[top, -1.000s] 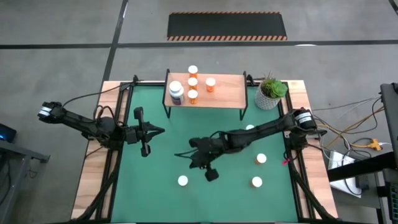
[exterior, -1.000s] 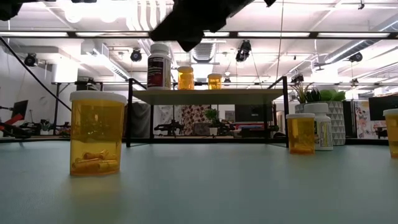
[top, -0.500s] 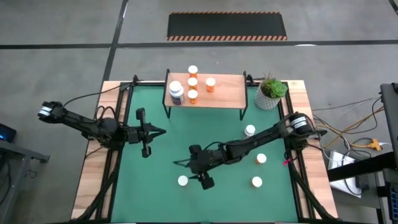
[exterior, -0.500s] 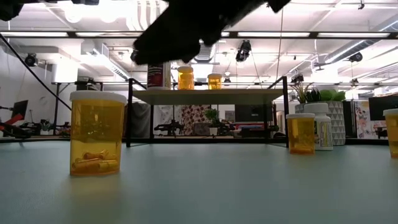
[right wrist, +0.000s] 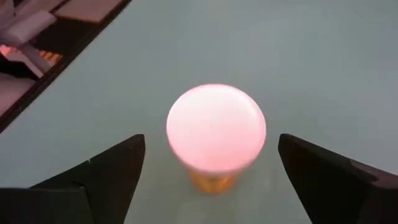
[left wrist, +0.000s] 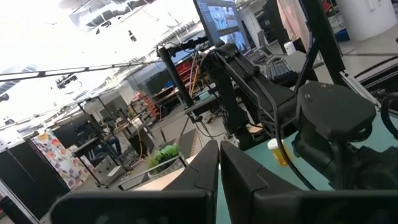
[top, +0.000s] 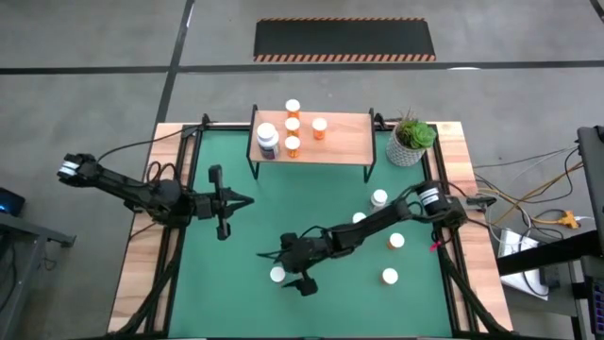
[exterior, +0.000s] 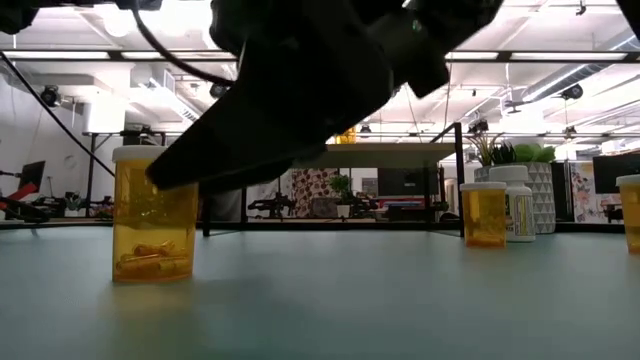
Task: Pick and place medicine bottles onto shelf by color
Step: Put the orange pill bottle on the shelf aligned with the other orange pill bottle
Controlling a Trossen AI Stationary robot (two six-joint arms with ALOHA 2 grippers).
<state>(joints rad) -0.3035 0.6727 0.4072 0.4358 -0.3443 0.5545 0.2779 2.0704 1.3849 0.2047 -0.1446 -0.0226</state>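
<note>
An orange medicine bottle with a white cap (right wrist: 216, 127) stands upright on the green mat (top: 236, 246) near its front edge; the same bottle (top: 276, 275) shows in the high view. My right gripper (right wrist: 211, 142) hovers over it, open, one finger on either side of the cap, touching nothing. The right gripper (exterior: 290, 100) looms dark over the bottle (exterior: 155, 215) in the low view. The shelf (top: 330, 142) at the far edge carries several orange bottles and a larger white-and-dark one (top: 267, 140). My left gripper (top: 236, 200) waits shut at the mat's left.
More orange bottles stand on the mat's right half (top: 378, 198), (top: 396, 241), (top: 389, 276). A white pot with a green plant (top: 411, 142) sits right of the shelf. Black frame rails (top: 170, 236) run along the table's left and right sides.
My right gripper has travelled toward the table's near edge and leftward, and come down over the orange bottle near the front edge. The bottle has stayed in place.
</note>
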